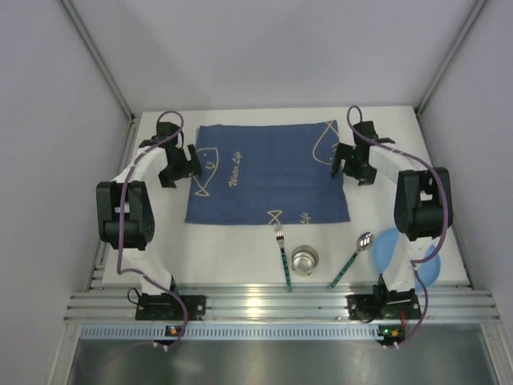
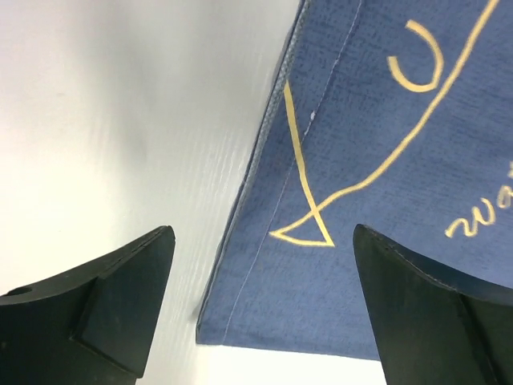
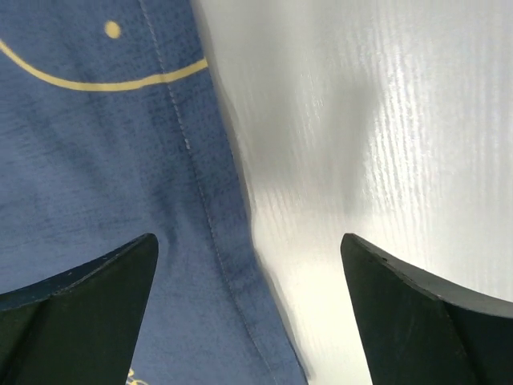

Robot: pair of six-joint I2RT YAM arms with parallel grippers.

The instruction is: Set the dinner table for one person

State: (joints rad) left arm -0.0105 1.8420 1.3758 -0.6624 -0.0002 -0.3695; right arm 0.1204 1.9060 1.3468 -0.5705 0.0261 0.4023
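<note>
1. The dinner table [image 1: 232, 250], a matte white top with a ribbed aluminium rail [image 1: 280, 305] along its near edge, sits between plain grey walls [image 1: 48, 160].
2. A dark blue mat [image 1: 264, 172] with yellow fish drawings lies flat on the table's far half.
3. Just near of the mat lie a fork [image 1: 284, 257], a metal cup [image 1: 304, 259] and a spoon [image 1: 353, 258]. A light blue plate [image 1: 386, 247] lies at the near right, partly hidden by the right arm.
4. The left gripper [image 2: 264, 233] hangs over the mat's left edge, fingers spread, grasping nothing.
5. The right gripper [image 3: 250, 239] hangs over the mat's right edge, also spread and empty.
</note>
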